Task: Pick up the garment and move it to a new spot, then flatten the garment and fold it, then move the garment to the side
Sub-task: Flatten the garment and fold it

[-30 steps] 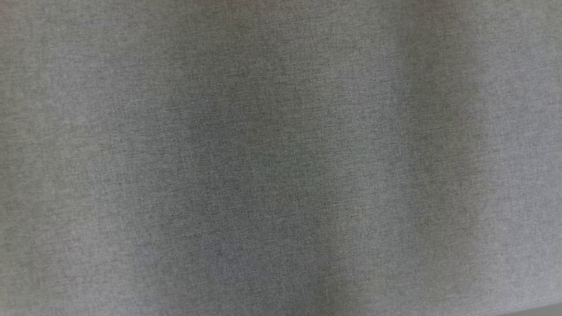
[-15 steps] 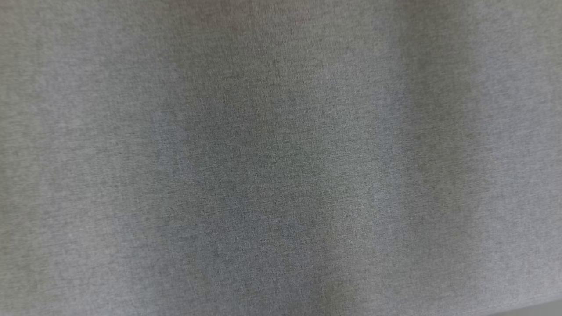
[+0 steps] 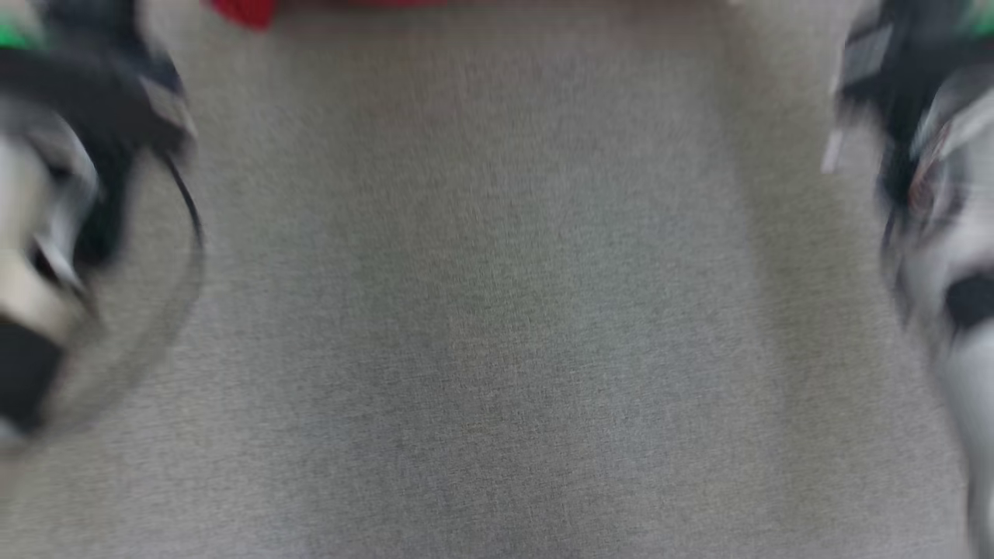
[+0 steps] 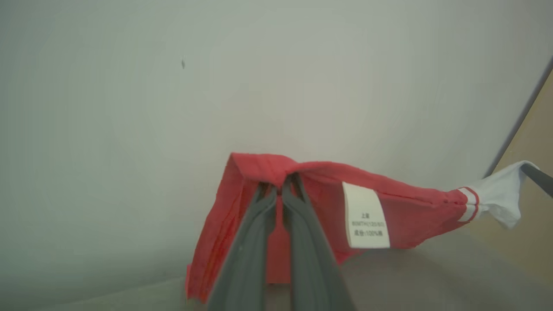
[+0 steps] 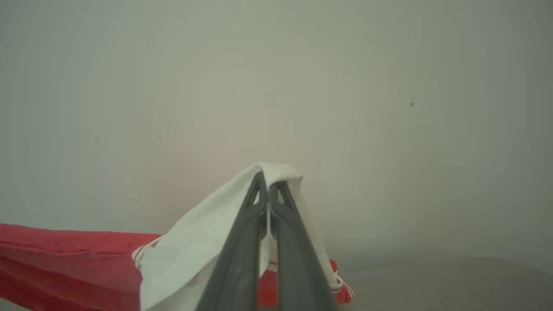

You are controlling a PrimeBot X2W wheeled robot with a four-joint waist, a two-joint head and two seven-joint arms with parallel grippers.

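At the edges, garment [image 3: 245,9], left arm [image 3: 54,202], right arm [image 3: 943,225] newly visible.

white label [image 4: 366,215] | on red garment [image 4: 322,190] | print mostly too small | legible: "100%"

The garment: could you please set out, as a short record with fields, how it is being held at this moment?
garment: red, with a white end edged in red stripes
left gripper: shut on a red fold of the garment
right gripper: shut on the white end of the garment
label: white, printed, on the red cloth beside the left gripper
span: the cloth runs from one gripper to the other
grey surface: woven fabric, blurred in the head view
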